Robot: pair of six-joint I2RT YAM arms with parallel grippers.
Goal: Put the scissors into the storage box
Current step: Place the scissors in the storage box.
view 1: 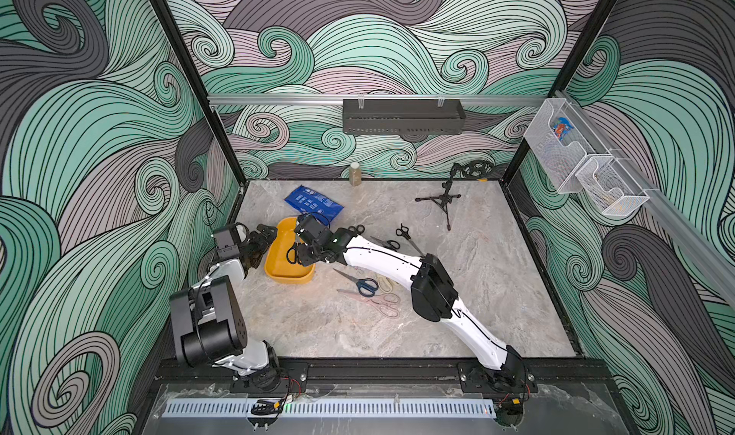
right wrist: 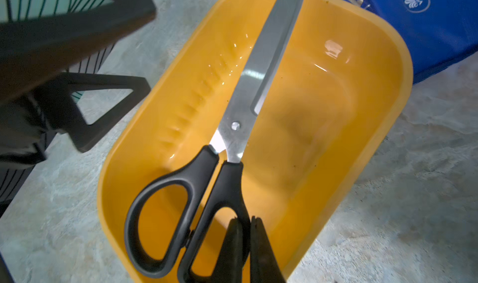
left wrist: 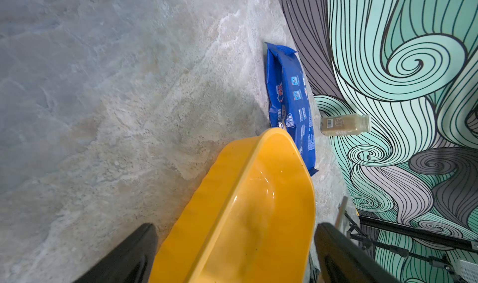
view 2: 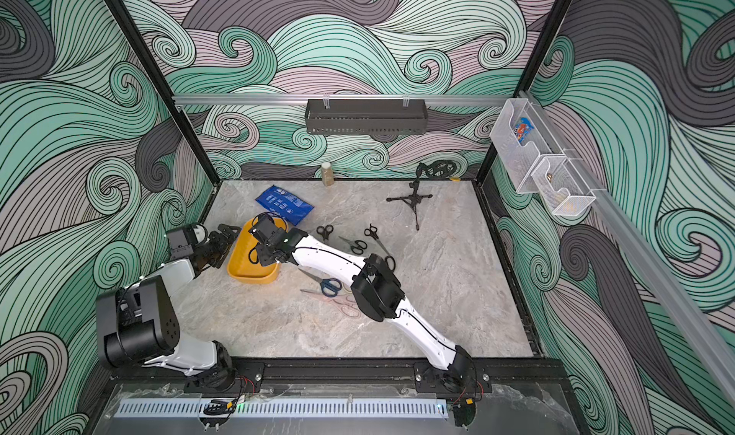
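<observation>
Nearest the robot's base, right of the storage box (view 1: 289, 280), a pale pink pair (view 1: 380, 304) lies flat on the table (view 1: 477, 294). A blue-handled pair (view 1: 360, 285) lies just beyond it, closer to the box's near corner. A cream pair (view 1: 385, 282) beside these is partly hidden under the right arm.

The right gripper (right wrist: 247, 222) is over the box's right side. Its fingers are pressed together on one handle loop of the black-handled scissors (right wrist: 234, 129). In the right wrist view the blades are closed and run lengthwise over the box's interior toward its far rim, and the frame cuts off the tip. Whether the scissors touch the box floor cannot be told.

The left gripper (left wrist: 234, 227) is at the box's left side with its jaws spread wide. In the left wrist view the box's side wall stands between the two fingers (left wrist: 124, 255). Contact cannot be confirmed.

Right of the box's far end, a small black-handled pair (view 2: 325, 231) lies near the box. A second small pair (view 2: 354, 245) and a third small pair (view 2: 374, 234) lie farther right, all three apart from one another.

Beyond the box, a blue packet (view 1: 314, 204) lies just beside the far rim. Farther back and to the right stands a black mini tripod (view 1: 441, 202). A bottle (view 1: 355, 173) stands at the back wall.
</observation>
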